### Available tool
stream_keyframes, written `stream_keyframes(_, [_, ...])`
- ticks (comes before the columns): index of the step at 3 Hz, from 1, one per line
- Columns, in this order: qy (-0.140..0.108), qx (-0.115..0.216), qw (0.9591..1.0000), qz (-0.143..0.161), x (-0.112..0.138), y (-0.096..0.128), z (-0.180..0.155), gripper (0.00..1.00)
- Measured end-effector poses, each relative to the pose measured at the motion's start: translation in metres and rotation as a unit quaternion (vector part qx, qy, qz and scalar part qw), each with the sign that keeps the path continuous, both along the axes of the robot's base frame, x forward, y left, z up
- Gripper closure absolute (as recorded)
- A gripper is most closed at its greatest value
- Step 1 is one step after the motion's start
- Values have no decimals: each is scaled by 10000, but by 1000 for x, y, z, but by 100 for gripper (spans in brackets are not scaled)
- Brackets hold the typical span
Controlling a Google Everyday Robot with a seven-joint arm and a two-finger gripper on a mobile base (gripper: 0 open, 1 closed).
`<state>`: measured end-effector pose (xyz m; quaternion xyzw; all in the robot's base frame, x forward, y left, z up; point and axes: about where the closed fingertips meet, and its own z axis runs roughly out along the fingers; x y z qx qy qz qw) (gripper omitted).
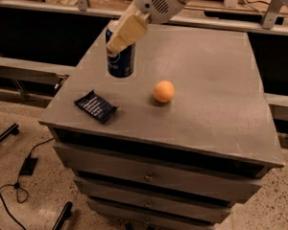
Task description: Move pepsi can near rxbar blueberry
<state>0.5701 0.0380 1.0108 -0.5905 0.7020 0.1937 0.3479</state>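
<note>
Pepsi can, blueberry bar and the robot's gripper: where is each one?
pepsi can [123, 64]: camera view, on its blue side wall.
rxbar blueberry [96, 106]: camera view, middle of the wrapper.
gripper [119, 38]: camera view, between its jaws, clamped on the can's upper part.

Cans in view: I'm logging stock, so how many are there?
1. The pepsi can is upright over the cabinet's back left, held by the gripper at its top, behind the rxbar. None seem hidden.
</note>
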Motion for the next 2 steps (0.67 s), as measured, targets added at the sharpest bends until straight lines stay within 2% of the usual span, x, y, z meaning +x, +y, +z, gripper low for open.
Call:
stream_keyframes(1, [174, -423, 9989, -59, 5, 14, -33, 100])
stream_keyframes(2, [249, -570, 9979, -177, 13, 13, -54, 100])
